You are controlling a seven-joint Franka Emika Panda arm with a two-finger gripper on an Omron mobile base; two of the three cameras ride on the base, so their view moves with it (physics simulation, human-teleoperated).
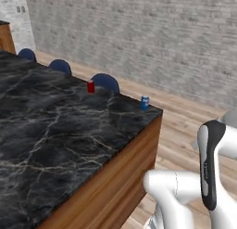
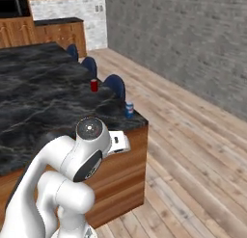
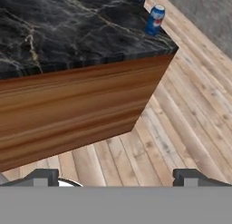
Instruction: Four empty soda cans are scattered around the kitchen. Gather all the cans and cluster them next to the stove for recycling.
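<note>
Fingers (image 3: 116, 177) spread wide, facing island (image 3: 68, 96) side

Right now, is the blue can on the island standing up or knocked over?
Standing up. The blue and white can sits on its base near the black marble island's corner, silver top up.

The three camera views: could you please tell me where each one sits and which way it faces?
Left base view: behind the arm's left, facing the marble island; white arm lower right.
Right base view: behind its right, same island; arm lower left.
Hand view: on the hand, facing the island's corner; open fingers at bottom.
All share the blue can; base views share the red can.
</note>
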